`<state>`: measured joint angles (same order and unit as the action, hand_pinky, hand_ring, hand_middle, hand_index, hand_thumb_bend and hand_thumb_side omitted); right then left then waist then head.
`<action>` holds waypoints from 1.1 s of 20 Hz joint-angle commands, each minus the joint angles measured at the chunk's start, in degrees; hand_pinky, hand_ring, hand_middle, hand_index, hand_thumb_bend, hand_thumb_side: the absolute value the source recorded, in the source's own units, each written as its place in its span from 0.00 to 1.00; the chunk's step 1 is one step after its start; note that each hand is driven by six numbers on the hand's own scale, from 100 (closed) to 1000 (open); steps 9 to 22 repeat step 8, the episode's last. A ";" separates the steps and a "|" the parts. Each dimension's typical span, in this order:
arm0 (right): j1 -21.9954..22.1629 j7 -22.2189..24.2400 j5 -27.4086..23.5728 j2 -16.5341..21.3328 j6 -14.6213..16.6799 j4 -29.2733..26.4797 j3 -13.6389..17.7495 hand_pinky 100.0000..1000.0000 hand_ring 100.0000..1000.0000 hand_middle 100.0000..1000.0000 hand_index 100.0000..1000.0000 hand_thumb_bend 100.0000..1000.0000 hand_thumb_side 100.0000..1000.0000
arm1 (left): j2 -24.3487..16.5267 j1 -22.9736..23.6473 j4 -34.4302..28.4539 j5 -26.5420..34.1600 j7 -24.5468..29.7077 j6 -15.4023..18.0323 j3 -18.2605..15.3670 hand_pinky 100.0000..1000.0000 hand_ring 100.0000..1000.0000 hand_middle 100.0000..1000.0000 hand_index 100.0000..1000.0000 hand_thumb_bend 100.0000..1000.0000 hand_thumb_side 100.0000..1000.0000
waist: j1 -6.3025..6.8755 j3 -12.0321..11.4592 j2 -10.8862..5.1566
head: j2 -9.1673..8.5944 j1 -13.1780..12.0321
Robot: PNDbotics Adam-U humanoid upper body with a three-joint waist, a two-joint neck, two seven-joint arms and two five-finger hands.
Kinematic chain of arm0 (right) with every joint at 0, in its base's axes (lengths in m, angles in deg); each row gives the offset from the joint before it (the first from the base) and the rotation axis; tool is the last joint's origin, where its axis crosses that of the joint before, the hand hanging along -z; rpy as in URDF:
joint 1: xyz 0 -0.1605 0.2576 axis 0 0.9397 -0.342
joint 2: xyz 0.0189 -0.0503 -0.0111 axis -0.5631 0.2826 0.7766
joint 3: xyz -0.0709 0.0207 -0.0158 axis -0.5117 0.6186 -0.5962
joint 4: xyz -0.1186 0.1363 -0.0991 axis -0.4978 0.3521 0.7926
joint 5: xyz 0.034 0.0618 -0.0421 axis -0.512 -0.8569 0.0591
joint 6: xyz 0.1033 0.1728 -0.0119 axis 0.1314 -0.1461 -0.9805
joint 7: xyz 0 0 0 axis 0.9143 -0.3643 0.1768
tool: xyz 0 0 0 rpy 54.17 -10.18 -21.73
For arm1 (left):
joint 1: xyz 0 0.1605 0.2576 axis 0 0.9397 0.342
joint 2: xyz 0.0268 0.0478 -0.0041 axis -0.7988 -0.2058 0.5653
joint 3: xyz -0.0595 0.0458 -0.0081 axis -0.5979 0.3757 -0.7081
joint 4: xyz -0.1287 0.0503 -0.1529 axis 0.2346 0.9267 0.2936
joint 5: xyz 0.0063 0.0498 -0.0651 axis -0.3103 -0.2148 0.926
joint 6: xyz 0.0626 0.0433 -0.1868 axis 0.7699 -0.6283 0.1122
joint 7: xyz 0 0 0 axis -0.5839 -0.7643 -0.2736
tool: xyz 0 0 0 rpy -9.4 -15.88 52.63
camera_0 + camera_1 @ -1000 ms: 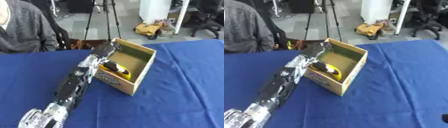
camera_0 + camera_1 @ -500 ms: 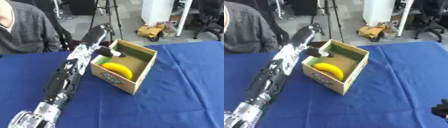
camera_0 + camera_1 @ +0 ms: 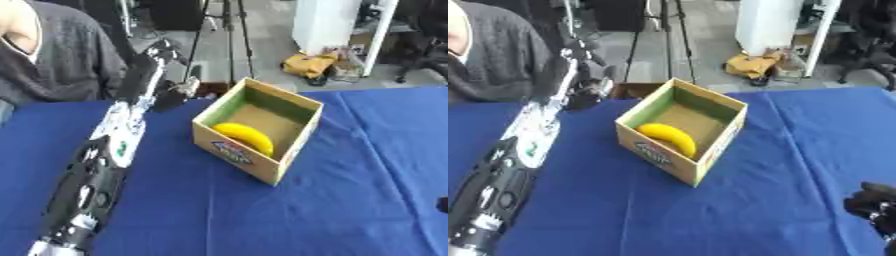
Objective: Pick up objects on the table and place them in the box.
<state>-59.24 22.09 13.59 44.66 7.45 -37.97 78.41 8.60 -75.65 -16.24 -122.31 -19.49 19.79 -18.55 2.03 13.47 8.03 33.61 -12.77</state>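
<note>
Yellow banana (image 3: 243,138) is now lying alone inside the box (image 3: 293,148) mid-frame; the left hand (image 3: 168,95), fingers open on nothing, is pulling away toward upper left, drop apparently done

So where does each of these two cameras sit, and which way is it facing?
Left eye view: in the head, looking down over the blue table at the box; left arm and left hand.
Right eye view: the same, from slightly rightward; right hand at the lower right corner.
Both show the box holding a banana.
</note>
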 commanded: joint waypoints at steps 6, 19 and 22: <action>0.04 -0.86 -0.47 1.03 0.48 -0.06 0.72 0.65 0.57 0.50 0.63 0.00 0.91 | 0.25 9.76 -10.41 7.69 5.56 -7.23 -3.51 0.66 0.68 0.67 0.51 0.45 0.89 | -0.26 -1.35 -0.99 | 0.85 2.56; 0.15 -0.80 -0.54 0.99 0.54 0.10 0.58 0.65 0.57 0.50 0.63 0.00 0.91 | 0.49 12.65 -13.19 9.47 7.34 -9.01 -3.47 0.66 0.68 0.66 0.51 0.44 0.90 | -0.24 -1.54 -1.20 | 1.07 2.46; 0.15 -0.80 -0.54 0.99 0.54 0.10 0.58 0.65 0.57 0.50 0.63 0.00 0.91 | 0.49 12.65 -13.19 9.47 7.34 -9.01 -3.47 0.66 0.68 0.66 0.51 0.44 0.90 | -0.24 -1.54 -1.20 | 1.07 2.46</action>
